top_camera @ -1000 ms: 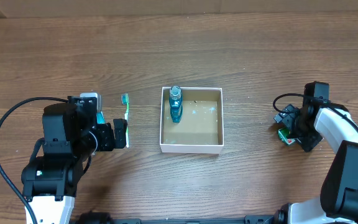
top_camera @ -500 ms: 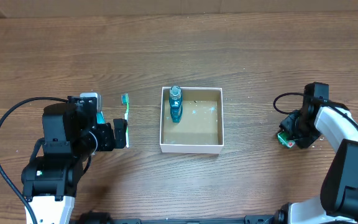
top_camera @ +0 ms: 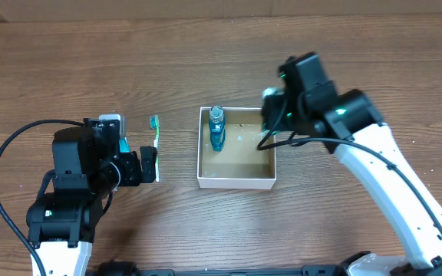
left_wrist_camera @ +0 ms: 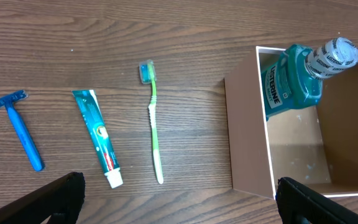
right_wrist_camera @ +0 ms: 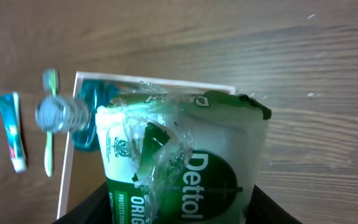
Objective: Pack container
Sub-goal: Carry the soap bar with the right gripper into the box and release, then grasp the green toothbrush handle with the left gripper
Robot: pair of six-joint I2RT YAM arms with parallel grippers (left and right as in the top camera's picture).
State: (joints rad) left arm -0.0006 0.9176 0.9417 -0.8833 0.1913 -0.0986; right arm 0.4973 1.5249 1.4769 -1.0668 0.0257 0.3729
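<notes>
Blue razor (left_wrist_camera: 18, 127), toothpaste tube (left_wrist_camera: 97, 137) and green toothbrush (left_wrist_camera: 153, 124) lie side by side on the wooden bench (top_camera: 221, 46), below the left hand (left_wrist_camera: 179, 202), whose fingers are spread wide. The white-walled container (top_camera: 236, 182) sits mid-bench with a Listerine bottle (top_camera: 217, 129) in its far-left corner. Over its far-right corner, the right hand (top_camera: 275, 115) grips a green Dettol pack (right_wrist_camera: 185, 155).

Even, bright light; soft shadows

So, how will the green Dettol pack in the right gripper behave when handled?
The Dettol pack looks firm: its film is crinkled, but around a solid soap bar, so it probably stays stiff rather than flexing and sagging. The glossy wrap may slip in the right gripper. Being flat-sided, it should lie still, not roll.
</notes>
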